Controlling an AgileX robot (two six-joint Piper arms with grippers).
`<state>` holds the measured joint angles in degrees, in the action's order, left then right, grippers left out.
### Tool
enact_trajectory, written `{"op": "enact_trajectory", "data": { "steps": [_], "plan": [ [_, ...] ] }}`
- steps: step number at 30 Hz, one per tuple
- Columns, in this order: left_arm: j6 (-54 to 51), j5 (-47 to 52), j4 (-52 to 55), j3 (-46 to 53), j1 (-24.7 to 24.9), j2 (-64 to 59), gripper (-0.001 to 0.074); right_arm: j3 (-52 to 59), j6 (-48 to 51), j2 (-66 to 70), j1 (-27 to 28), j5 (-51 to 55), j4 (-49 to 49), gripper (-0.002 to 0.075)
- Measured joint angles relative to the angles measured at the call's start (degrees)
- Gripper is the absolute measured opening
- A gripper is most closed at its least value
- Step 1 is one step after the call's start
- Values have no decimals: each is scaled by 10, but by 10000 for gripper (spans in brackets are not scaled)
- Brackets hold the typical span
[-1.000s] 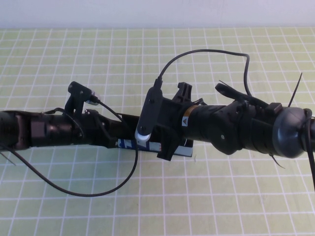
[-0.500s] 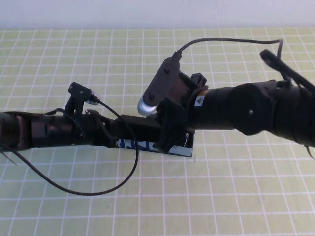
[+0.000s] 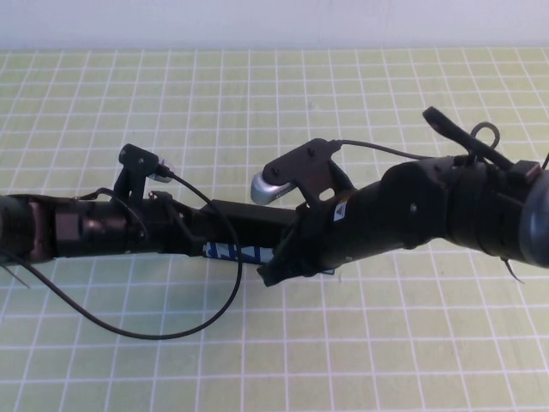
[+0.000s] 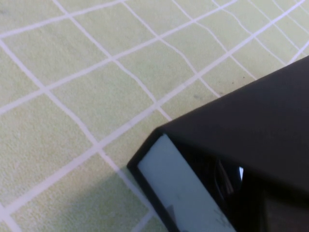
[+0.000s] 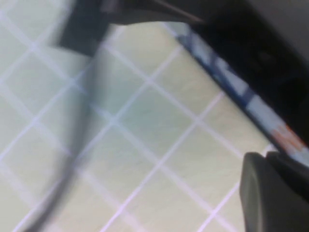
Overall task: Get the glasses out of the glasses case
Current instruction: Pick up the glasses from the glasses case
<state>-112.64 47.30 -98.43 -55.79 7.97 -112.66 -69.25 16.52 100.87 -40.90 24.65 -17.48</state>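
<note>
The glasses case [image 3: 236, 232] lies on the green checked table [image 3: 386, 343] near its middle, between the two arms. The left gripper [image 3: 193, 227] is at the left end of the case and the right gripper [image 3: 287, 262] at its right end; I cannot tell how either one's jaws stand. The glasses are partly visible inside the case.

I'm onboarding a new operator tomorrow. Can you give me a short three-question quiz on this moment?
1. True or false: the glasses lie out on the mat.
2. Which pincer is at the white printed side of the glasses case: A left, B right?
3. Fill in: both arms meet over the ____.

Key: 1 false, a dark shape inside the case is probably them; 2 B, the right pincer, while the left pincer is at the case's other end; 3 glasses case.
</note>
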Motion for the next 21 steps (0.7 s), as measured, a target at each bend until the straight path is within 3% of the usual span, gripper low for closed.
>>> {"op": "enact_trajectory", "data": {
  "steps": [12,21],
  "plan": [
    [14,5,0,0,0,0,-4,-55,-24,49,84,-46,-2,-16],
    [34,17,15,0,0,-1,-4,-189,-24,144,108,17,-2,-16]
  ]
}}
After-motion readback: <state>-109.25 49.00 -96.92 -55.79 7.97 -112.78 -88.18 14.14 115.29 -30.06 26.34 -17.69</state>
